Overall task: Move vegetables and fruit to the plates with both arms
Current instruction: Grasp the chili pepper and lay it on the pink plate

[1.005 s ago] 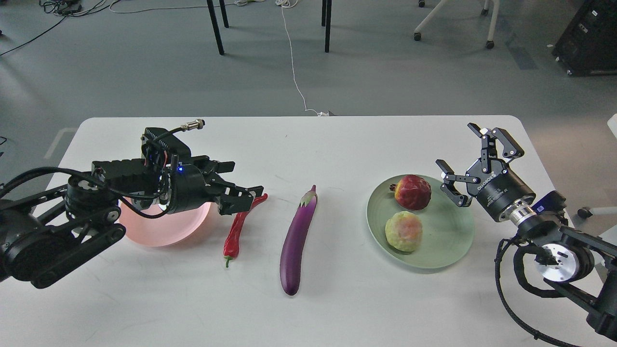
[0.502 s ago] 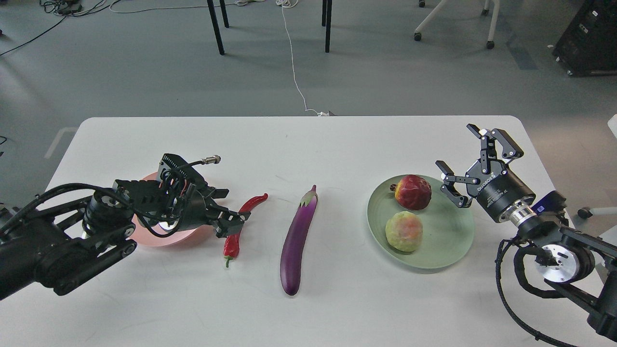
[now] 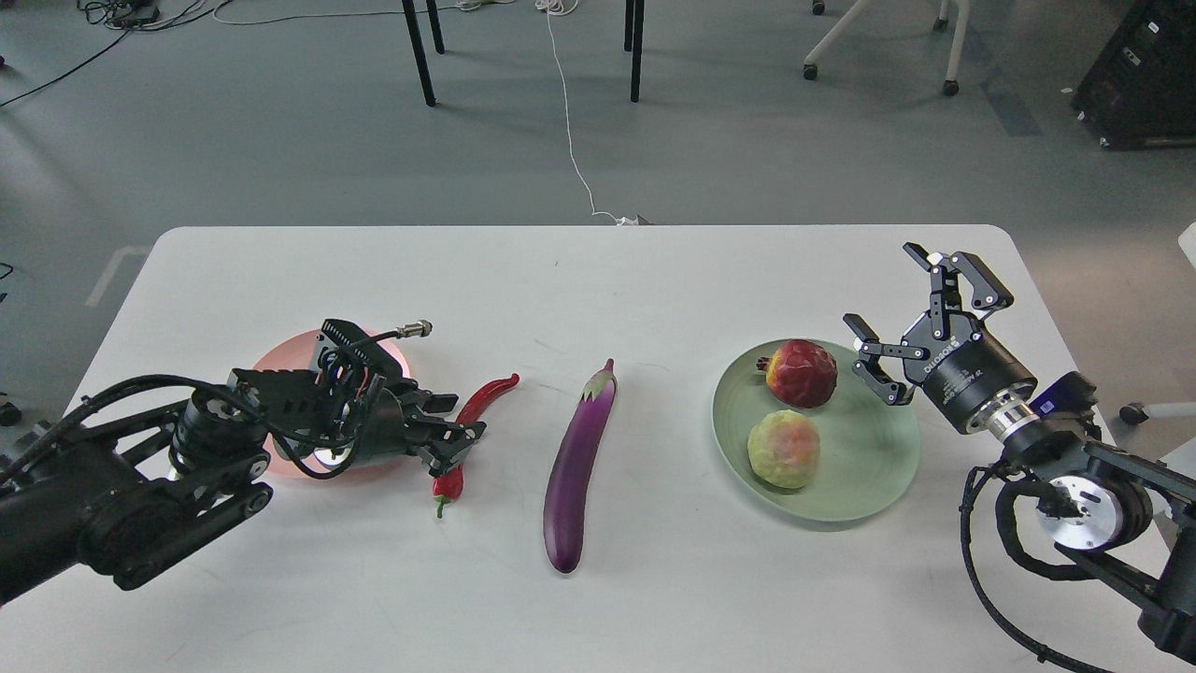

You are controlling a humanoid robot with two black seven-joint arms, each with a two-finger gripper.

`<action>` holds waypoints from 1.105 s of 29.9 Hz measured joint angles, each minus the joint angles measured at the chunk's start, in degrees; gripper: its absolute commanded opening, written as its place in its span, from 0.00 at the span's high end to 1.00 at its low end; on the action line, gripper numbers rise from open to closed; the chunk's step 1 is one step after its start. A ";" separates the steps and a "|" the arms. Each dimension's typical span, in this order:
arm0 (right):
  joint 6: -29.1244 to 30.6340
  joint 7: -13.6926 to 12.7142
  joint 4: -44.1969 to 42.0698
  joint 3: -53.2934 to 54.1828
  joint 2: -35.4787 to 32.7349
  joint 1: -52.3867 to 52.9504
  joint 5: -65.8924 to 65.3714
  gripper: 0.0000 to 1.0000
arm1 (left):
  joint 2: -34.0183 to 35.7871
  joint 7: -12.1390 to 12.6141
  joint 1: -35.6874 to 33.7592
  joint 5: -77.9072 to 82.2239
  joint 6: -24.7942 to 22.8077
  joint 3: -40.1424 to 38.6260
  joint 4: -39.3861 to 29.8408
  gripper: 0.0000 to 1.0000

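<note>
The red chili pepper (image 3: 487, 396) lies on the white table (image 3: 598, 280), just right of the pink plate (image 3: 280, 358). My left gripper (image 3: 454, 428) is low over the chili's middle with its jaws apart, one on each side of it, and my arm hides most of the pink plate. The purple eggplant (image 3: 577, 465) lies at the table's centre. The pomegranate (image 3: 801, 373) and the yellow-green fruit (image 3: 783, 448) sit on the pale green plate (image 3: 869, 458). My right gripper (image 3: 880, 285) is open and empty, raised just past the green plate's right rim.
The table's far edge runs across the middle of the view. Beyond it, on the grey floor, are black chair legs (image 3: 419, 56), a white cable (image 3: 568, 131) and a black box (image 3: 1145, 75) at the far right.
My left arm has dropped and drawn back over the pink plate, bringing its gripper down around the chili's middle. The chili, eggplant, fruit and right arm have not moved.
</note>
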 measured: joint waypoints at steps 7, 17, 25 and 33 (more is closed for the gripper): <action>0.01 0.00 0.00 -0.03 0.07 0.00 -0.02 0.02 | -0.04 0.11 0.01 -0.10 0.31 -0.14 -0.44 0.91; 0.01 0.00 0.00 -0.08 0.16 0.00 -0.02 0.02 | 6.26 0.07 -2.96 -7.36 -0.13 -0.93 -4.69 0.90; 0.01 0.00 0.00 -0.09 0.32 0.00 -0.02 0.02 | 14.23 -1.06 -3.03 -9.92 1.66 -0.13 0.60 0.79; -0.04 0.00 0.11 -0.18 0.33 0.00 -0.10 0.02 | 13.72 -1.46 -2.63 -10.09 6.07 -0.01 8.68 0.42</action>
